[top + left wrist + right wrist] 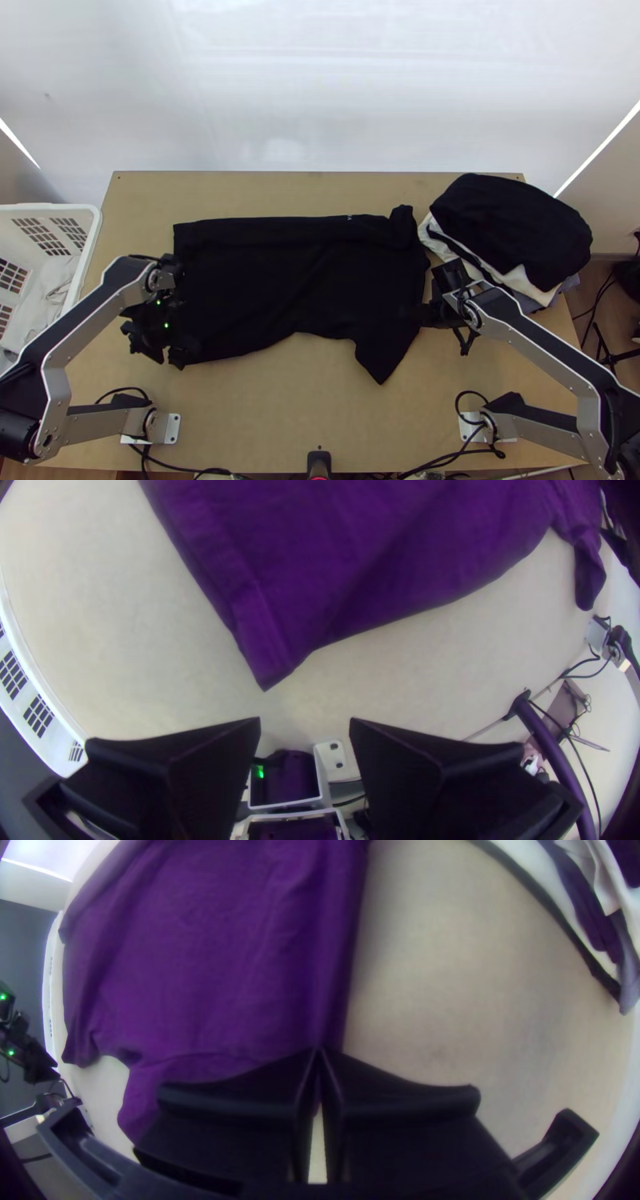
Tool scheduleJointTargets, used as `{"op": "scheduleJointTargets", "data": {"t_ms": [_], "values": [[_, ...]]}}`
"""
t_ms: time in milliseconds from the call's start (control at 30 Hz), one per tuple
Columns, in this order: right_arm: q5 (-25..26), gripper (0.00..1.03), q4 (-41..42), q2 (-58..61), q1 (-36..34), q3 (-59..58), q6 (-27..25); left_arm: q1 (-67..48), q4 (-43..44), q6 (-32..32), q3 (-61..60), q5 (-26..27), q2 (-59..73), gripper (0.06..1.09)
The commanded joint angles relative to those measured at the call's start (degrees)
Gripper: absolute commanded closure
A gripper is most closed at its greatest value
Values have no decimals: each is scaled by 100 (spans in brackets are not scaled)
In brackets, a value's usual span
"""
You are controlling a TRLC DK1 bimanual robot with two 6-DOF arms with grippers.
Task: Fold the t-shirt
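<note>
right gripper [320,1052] has the t-shirt [296,280] edge pinched tight, prob to steer a fold, left gripper [305,721] wide open and empty

**Black T-Shirt, Light Tan Table**

The t-shirt [280,280] is black, with a tiny pale mark on its edge at 12 o'clock. The table [264,400] is light tan. At 2 o'clock, the clothes pile [512,224] shows black, white and blue-grey. At 9 o'clock, the basket [93,240] is white, patterned with grids of dark openings.
</note>
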Motion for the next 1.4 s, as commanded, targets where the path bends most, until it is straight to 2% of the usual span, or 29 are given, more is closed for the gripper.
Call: {"op": "scheduleJointTargets", "data": {"t_ms": [0, 367, 433, 467, 500, 533, 833, 1033, 1367], "values": [[53, 100, -7, -136, 3, -22, 0, -118, 384, 77, -422, -72, 85, 41], [70, 100, -95, -215, 3, -40, -8, 5, 1149, 182, -545, -116, 226, 45], [70, 100, -95, -224, 3, -40, -8, 101, 1334, 208, -562, -116, 226, 57], [70, 100, -103, -232, 3, -40, -8, 154, 1509, 208, -580, -116, 217, 69], [70, 100, -121, -250, 3, -40, -8, 242, 1729, 208, -624, -125, 182, 93], [70, 100, -130, -268, 3, -31, 0, 312, 1940, 208, -668, -125, 147, 105], [70, 100, -437, -733, -129, -303, -79, 1059, 2063, 657, -791, -116, 15, 105], [106, 100, -437, -848, -208, -418, -79, 1244, 2133, 683, -852, -125, -3, 105], [607, 100, -481, -760, -568, -444, -509, 1341, 2204, 692, -949, -125, -38, 105]]}}
